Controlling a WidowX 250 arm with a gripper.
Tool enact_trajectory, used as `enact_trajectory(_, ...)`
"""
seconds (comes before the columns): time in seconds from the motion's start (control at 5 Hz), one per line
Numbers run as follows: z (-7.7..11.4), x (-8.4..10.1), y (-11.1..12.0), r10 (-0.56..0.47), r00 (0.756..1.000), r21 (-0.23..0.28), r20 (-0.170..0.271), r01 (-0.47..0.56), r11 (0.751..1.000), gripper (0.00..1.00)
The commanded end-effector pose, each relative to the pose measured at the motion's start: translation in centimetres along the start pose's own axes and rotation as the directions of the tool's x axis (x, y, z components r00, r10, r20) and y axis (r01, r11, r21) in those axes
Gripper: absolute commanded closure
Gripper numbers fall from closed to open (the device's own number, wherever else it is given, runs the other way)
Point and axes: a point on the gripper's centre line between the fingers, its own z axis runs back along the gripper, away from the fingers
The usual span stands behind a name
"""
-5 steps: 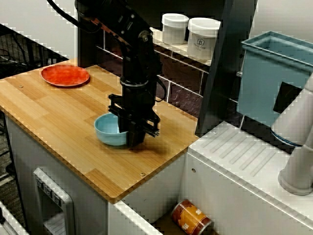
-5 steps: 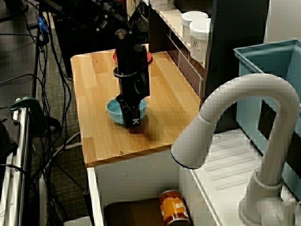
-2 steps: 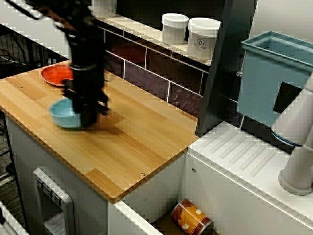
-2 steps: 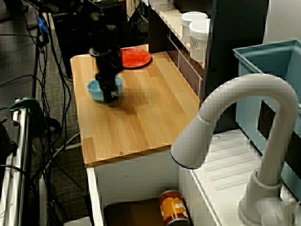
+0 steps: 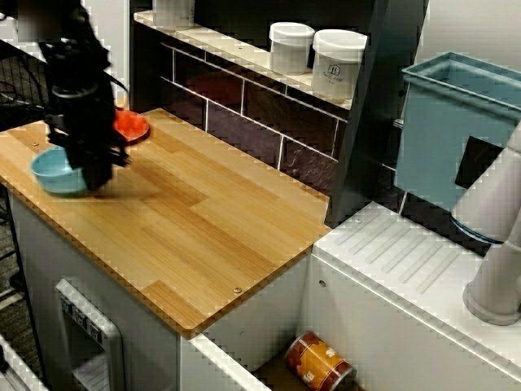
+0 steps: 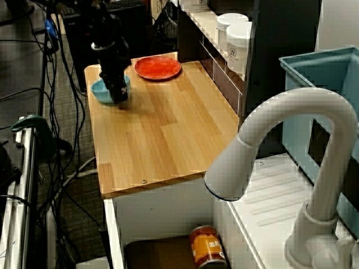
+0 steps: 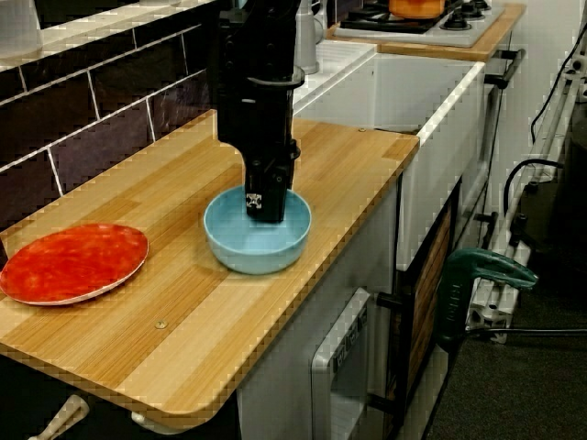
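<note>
The black gripper pointed straight down, its fingers clamped on the far rim of the round light-blue bowl, which sat near the front edge of the pale wooden countertop. A flat, round orange-red plate lay near the bowl, not touching it.

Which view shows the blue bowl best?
The close low view: the blue bowl is large and nearly whole, with the gripper at its far rim. The front view shows it blurred, partly behind the arm; the high side view, small and far.
</note>
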Motion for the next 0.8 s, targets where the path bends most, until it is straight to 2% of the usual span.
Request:
enact_trajectory(0.0,0.4,1.6,2.5,0.014,0.997,0.026,0.074,-0.016,1.0,1.0)
enact_trajectory(0.2,-0.1,2.3,2.3,-0.039,0.993,0.041,0.109,0.035,0.999,1.0)
enact_trajectory(0.4,-0.2,2.5,2.2,-0.065,0.993,0.044,0.101,0.061,0.997,0.0)
enact_trajectory(0.6,0.9,2.2,1.7,-0.085,0.992,0.0,0.09,0.086,0.996,0.0)
